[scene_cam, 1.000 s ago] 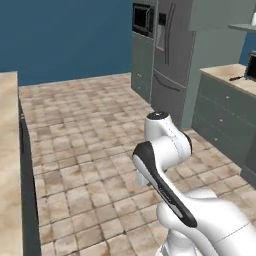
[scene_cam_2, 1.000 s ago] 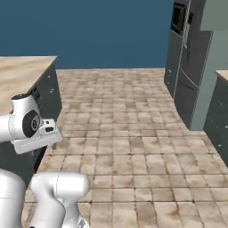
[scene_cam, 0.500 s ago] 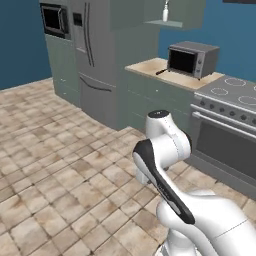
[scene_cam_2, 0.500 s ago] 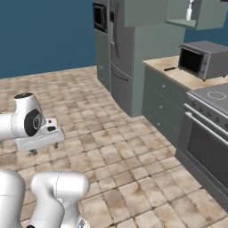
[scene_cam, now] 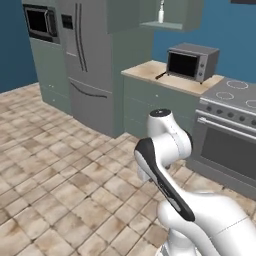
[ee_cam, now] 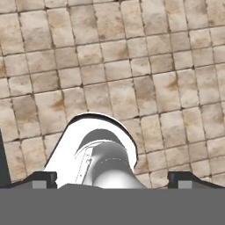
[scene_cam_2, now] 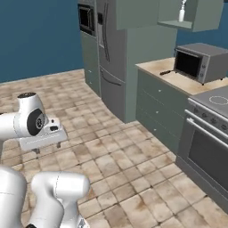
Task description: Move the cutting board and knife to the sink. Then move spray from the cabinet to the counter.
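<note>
While your arm sits folded over the tiled floor (scene_cam: pixel 60 185), its gripper (scene_cam_2: pixel 46 147) hangs beneath the hand with the two small fingertips (ee_cam: pixel 41 179) set far apart at the bottom corners of the hand view, jaws wide and nothing between them, your own white base and beige stone tiles below. You face a kitchen corner: the spray (scene_cam: pixel 161 12), a small white bottle, stands upright on the shelf of the open grey-green cabinet (scene_cam: pixel 175 15) high on the wall, seen again in the right base view at (scene_cam_2: pixel 181 11). Directly below it runs the counter (scene_cam: pixel 150 72), beige marbled stone over grey-green fronts, carrying a grey box-shaped oven (scene_cam: pixel 192 61) with a dark door. A thin dark object (scene_cam: pixel 161 75) lies on the counter just beside that oven's left front; you cannot tell from here what it is. A dark grey fridge (scene_cam: pixel 92 60) stands to the counter's left, a built-in microwave (scene_cam: pixel 40 22) further left, and a stove (scene_cam: pixel 227 135) touches the counter's right end
</note>
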